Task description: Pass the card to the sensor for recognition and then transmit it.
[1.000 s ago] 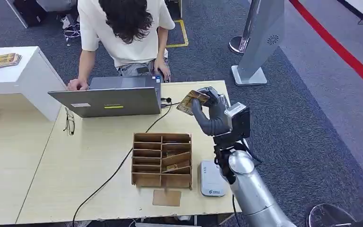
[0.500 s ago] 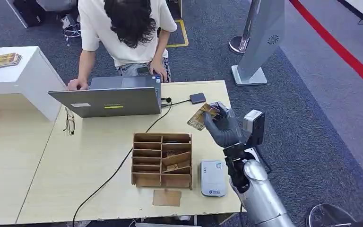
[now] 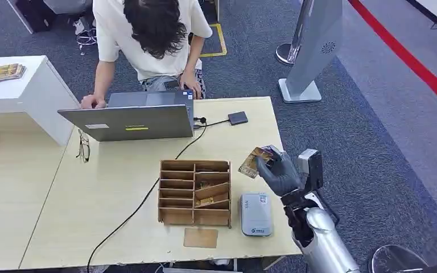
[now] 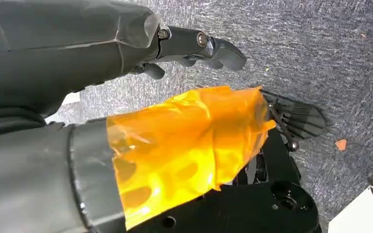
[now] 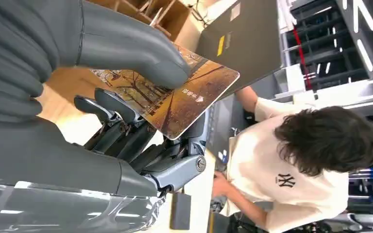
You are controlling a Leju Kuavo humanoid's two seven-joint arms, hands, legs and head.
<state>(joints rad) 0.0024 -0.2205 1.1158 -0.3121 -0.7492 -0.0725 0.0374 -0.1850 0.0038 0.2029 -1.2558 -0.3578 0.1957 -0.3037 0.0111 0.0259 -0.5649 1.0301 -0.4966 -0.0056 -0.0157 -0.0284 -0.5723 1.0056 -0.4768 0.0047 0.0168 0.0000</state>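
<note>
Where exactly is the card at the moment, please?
In the head view, the right hand holds the card above the table's right side, just beyond the grey reader, right of the wooden organizer.

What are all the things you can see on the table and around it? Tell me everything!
Card: one, brown-gold picture, held above the table's right side.
Card reader: one, grey-white, near front right edge.
Wooden organiser: one, brown, table middle, cards in some slots.
Flat brown piece: one, before the organiser.
Laptop: one, grey, far side.
Glasses: one pair, left of laptop.
Small dark box: one, cabled, far right.
Table: one, pale wood.
White cabinet: one, far left.
Person: one, white shirt, behind laptop.
Right hand: grey, holds the card.
Left hand: dark, hanging over carpet.
</note>
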